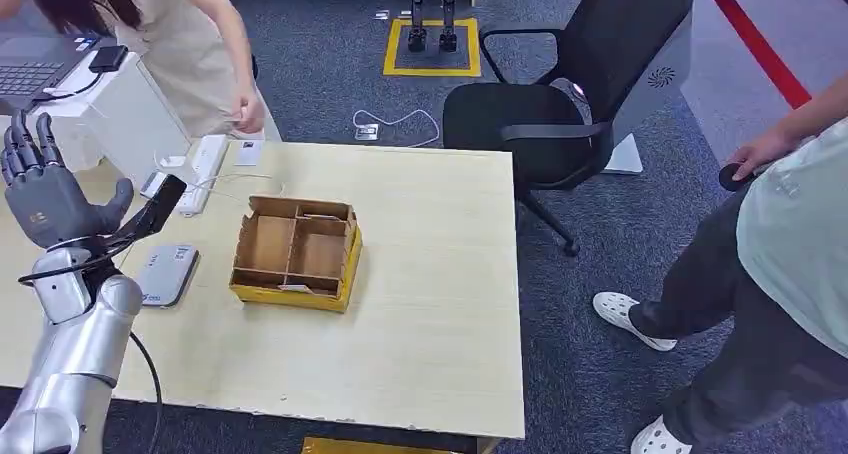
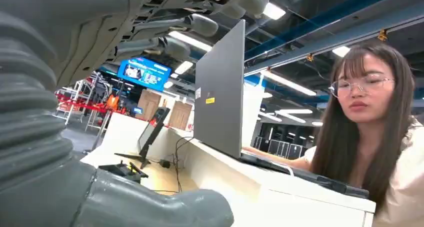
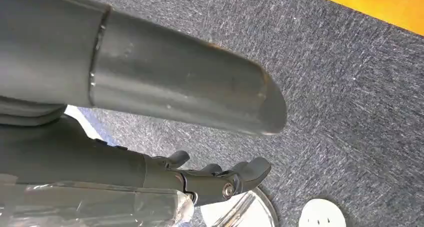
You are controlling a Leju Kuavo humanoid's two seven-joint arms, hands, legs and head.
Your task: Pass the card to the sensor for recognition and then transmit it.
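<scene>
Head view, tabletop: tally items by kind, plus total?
Cardboard divider box: 1
Grey card reader: 1
White power strip: 1
Small white card: 1
Total: 4

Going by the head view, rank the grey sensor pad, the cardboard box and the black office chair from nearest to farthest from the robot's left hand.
From the left hand:
1. Grey sensor pad, on the table just below and right of the hand.
2. Cardboard box, mid-table, further right.
3. Black office chair, off the table's far right corner.
</scene>
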